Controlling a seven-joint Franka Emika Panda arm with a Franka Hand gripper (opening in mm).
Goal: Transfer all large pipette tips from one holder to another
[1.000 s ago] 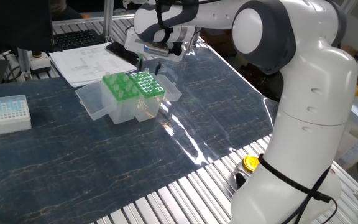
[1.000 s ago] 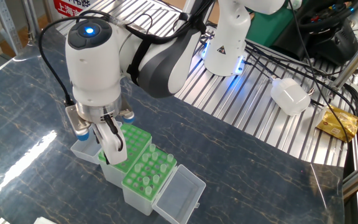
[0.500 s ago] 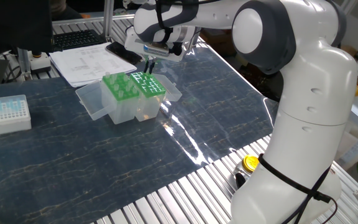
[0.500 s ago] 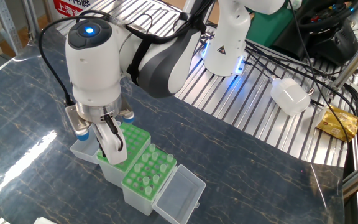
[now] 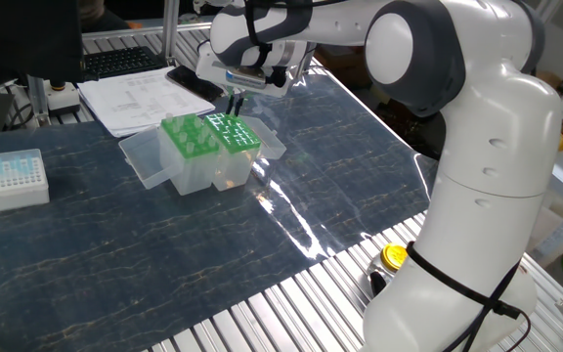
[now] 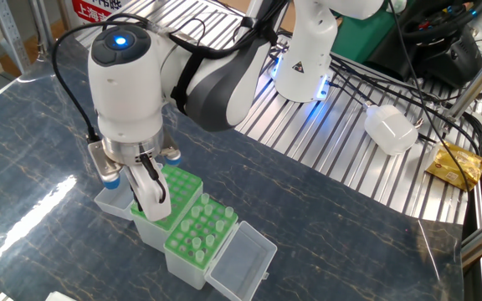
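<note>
Two green holders stand side by side on the dark mat. One holder (image 5: 234,132) (image 6: 199,231) carries several large pipette tips (image 6: 208,219), clear cones with their collars up. The other holder (image 5: 188,137) (image 6: 180,186) shows mostly bare holes. My gripper (image 5: 235,101) (image 6: 152,199) points down, low over the bare holder near an outer corner. Its fingers (image 6: 156,194) look close together. Any tip between them is hidden, so I cannot tell whether they grip one.
Each holder has a clear lid hinged open, one (image 5: 148,158) (image 6: 111,201) on the bare holder's side and one (image 5: 271,145) (image 6: 242,259) on the other. A small white box (image 5: 10,179) of short tips sits far left. Papers (image 5: 140,101) lie behind.
In the one fixed view the dark fingertips look closer together than a second ago. The arm and both holders have hardly moved.
</note>
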